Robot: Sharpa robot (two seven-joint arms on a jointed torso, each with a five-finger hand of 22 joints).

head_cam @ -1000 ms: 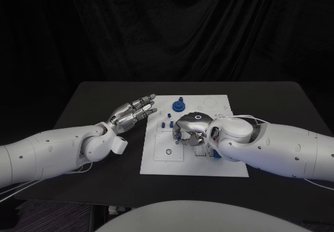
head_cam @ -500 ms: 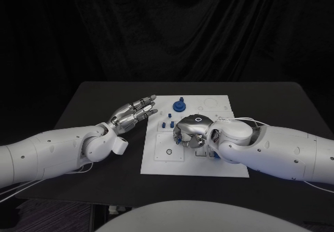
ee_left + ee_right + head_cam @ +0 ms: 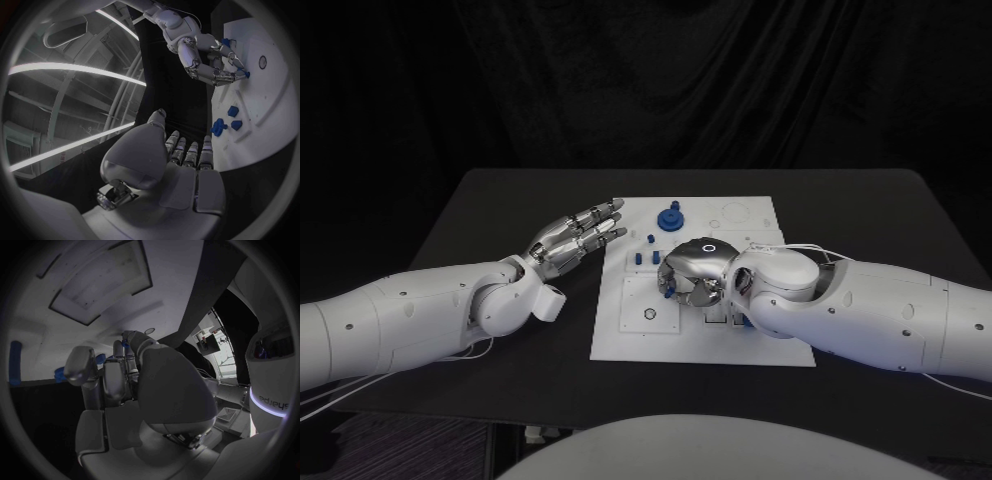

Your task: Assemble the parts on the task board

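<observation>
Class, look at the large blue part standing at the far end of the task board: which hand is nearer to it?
Left. The left hand hovers just beside the large blue part, off the task board; the right hand is lower down the board.

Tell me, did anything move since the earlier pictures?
Hardly anything. The right arm crept a little toward the middle of the task board, and its right robot hand stayed curled over the board with a small blue part at its fingertips. The left robot hand stayed open beside the board, holding nothing. The blue parts at the far end did not move.
</observation>
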